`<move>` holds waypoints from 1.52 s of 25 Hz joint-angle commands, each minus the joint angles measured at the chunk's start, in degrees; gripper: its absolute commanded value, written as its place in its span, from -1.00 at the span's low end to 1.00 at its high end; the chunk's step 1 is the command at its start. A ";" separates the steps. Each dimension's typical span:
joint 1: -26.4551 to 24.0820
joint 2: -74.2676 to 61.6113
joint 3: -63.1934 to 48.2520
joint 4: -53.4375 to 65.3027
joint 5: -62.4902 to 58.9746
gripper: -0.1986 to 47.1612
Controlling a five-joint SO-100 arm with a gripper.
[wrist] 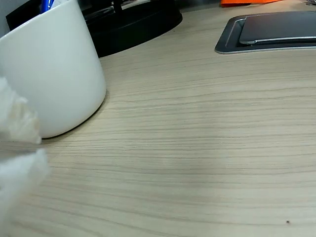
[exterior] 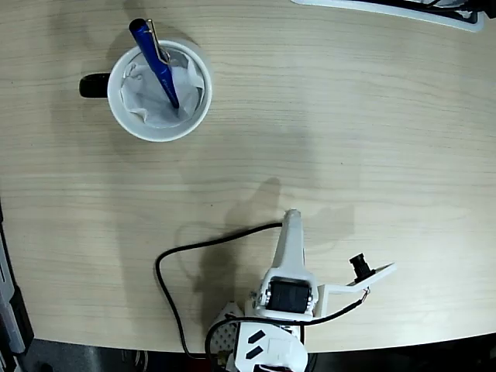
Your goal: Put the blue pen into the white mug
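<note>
The white mug [exterior: 206, 87] stands at the upper left of the fixed view, black handle [exterior: 94, 85] pointing left and crumpled white paper [exterior: 147, 105] inside. The blue pen [exterior: 156, 66] stands tilted in it, silver clip end sticking out over the far rim. My gripper [exterior: 291, 220] lies low near the table's front edge, well apart from the mug, fingers together and holding nothing. In the wrist view the mug [wrist: 54, 69] fills the upper left, a bit of the pen [wrist: 47, 5] shows above its rim, and my gripper [wrist: 37, 147] is a white blur at the left edge.
A black cable [exterior: 170, 260] loops on the table left of the arm base. The wrist view shows a dark flat tray [wrist: 276, 29] at the upper right and a black round base [wrist: 133, 22] behind the mug. A white-edged object [exterior: 403, 9] sits at the fixed view's top right.
</note>
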 commanded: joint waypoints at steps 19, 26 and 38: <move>0.97 3.87 0.79 0.79 0.00 -0.99; 0.97 3.87 0.79 0.79 0.00 -0.99; 0.97 3.87 0.79 0.79 0.00 -0.99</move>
